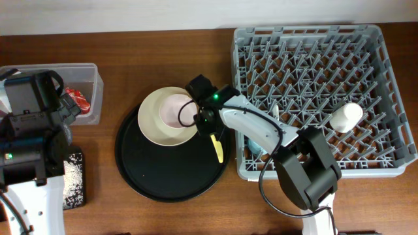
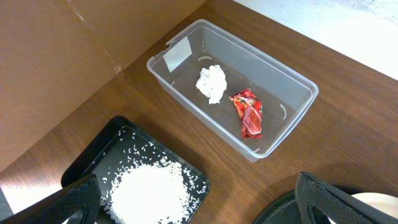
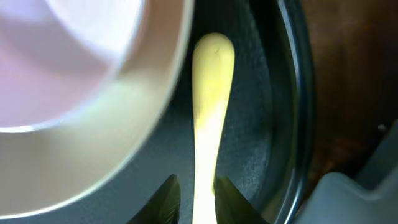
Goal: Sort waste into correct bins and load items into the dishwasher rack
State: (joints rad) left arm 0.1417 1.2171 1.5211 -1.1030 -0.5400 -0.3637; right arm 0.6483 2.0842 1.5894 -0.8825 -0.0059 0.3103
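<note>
Right gripper straddles fork — on tray (beside plate).

The glossy white right arm carries black joint housings, a small green light and a thin looping black cable; its right gripper ends in black tapered fingers.

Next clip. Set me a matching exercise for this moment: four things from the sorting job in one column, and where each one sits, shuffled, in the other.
Things:
1. red wrapper
2. rice grains
3. white cup
4. pink bowl

Places:
A. on the cream plate
B. in the dishwasher rack
C. in the clear tub
D. in the black bin

Pairs: 1-C, 2-D, 3-B, 4-A
</note>
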